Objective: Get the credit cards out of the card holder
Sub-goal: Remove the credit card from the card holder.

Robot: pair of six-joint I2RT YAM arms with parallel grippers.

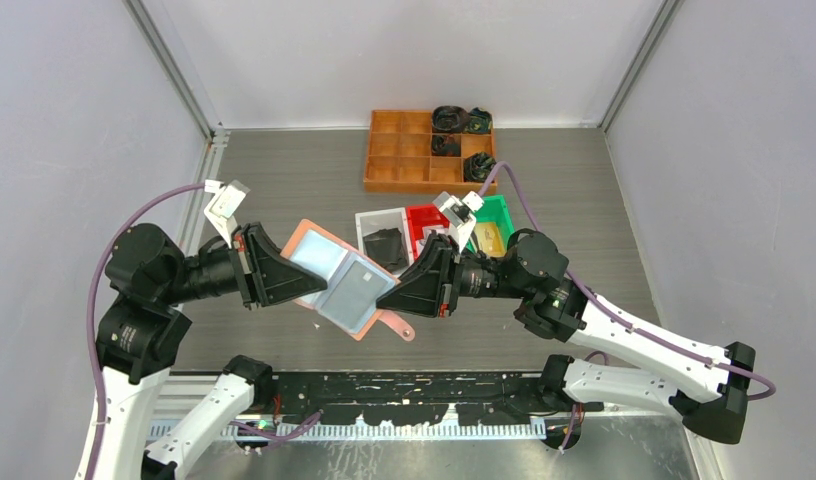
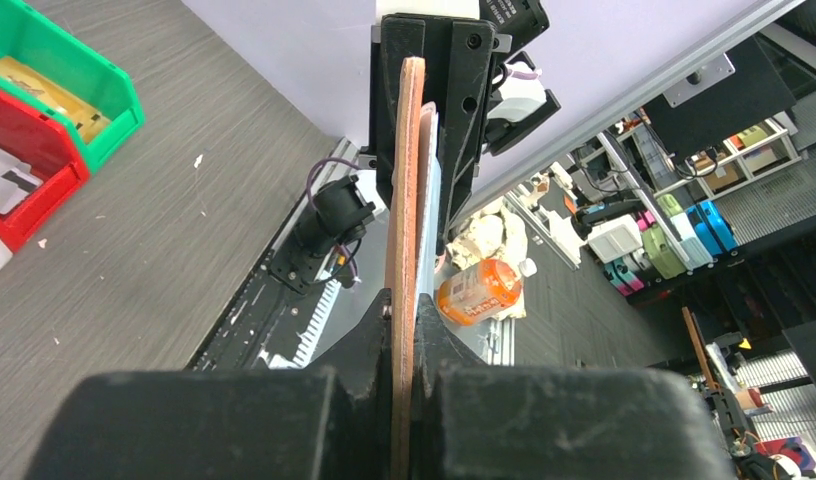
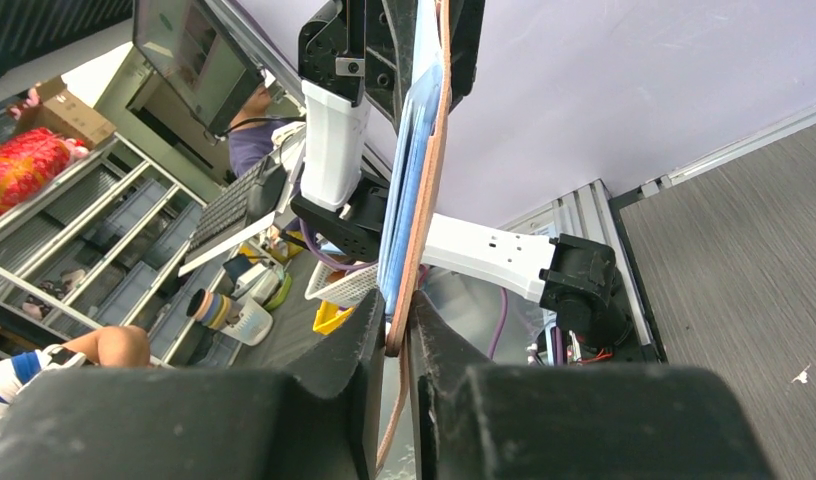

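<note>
The left gripper (image 1: 317,290) is pinching the holder (image 1: 319,250) at its 9 o'clock edge, jaws narrow. The holder is hanging open above the table (image 1: 284,170), with a grey card (image 1: 359,283) showing in a pocket. The right gripper (image 1: 384,297) is pinching the 4 o'clock edge, and the strap (image 1: 402,328) is dangling at 5 o'clock.

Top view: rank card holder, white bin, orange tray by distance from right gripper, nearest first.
1. card holder: its edge sits between the fingers of the right gripper, just to its left.
2. white bin: just beyond the gripper, mid-scene.
3. orange tray: farthest, by the back wall.
</note>
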